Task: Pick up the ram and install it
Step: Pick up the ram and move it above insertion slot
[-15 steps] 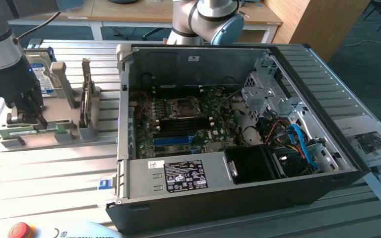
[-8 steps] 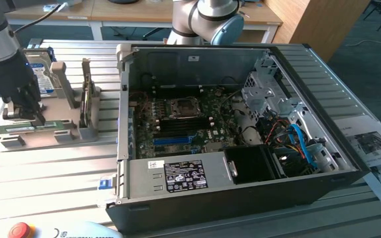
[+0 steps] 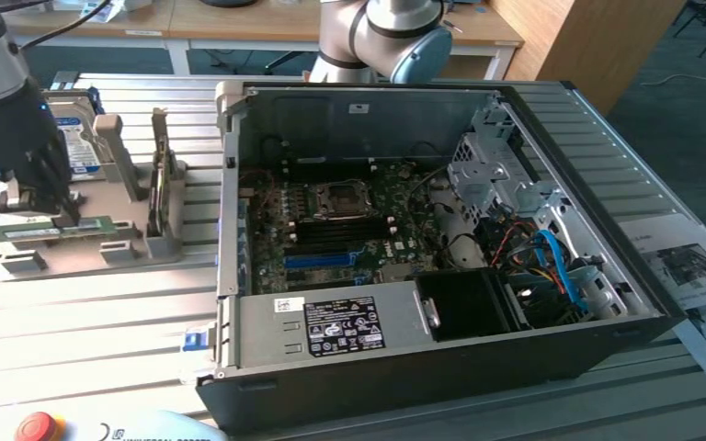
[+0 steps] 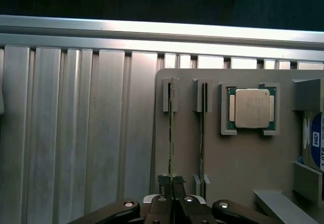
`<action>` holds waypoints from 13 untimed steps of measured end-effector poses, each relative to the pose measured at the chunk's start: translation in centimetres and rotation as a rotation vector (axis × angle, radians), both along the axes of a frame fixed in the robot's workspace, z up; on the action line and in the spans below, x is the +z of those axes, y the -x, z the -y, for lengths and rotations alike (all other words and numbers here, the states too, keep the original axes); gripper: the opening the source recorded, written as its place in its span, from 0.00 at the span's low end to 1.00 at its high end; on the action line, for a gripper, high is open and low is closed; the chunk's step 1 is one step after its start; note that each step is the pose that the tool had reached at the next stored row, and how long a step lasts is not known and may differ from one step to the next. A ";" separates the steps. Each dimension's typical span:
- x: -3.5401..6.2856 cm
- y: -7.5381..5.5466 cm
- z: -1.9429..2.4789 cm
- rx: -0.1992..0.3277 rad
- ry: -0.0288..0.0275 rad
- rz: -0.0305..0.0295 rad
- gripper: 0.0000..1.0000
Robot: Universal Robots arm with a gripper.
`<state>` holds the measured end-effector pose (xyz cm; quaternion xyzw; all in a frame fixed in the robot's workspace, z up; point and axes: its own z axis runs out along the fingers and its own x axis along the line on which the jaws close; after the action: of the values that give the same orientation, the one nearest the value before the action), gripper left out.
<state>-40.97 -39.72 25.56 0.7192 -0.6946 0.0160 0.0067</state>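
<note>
Pincer [image 4: 172, 182] grips ram [image 4: 171, 127] (on edge); ribbed metal table [image 4: 76, 133], blue floor [image 3: 687, 129].

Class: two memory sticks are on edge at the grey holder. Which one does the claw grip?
The ram farther from the processor; the claw is shut on it.

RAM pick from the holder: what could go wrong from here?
1. The gripper is shut on the thin ram; the stick could tilt or bind in the holder slots on lifting.
2. A second stick stands close beside it; the gripper may knock it.
3. The blue slot lies deep inside the case; the walls could snag.
</note>
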 end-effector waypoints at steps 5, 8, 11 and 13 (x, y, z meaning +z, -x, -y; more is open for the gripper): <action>0.75 0.0 0.00 0.000 0.0000 0.0000 0.12; 1.27 0.0 0.00 0.000 0.0000 0.0001 0.12; 1.90 0.0 0.00 0.000 0.0002 0.0000 0.12; 2.33 0.0 0.00 0.000 0.0002 0.0000 0.12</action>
<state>-40.97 -39.72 27.89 0.7192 -0.6946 0.0160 0.0067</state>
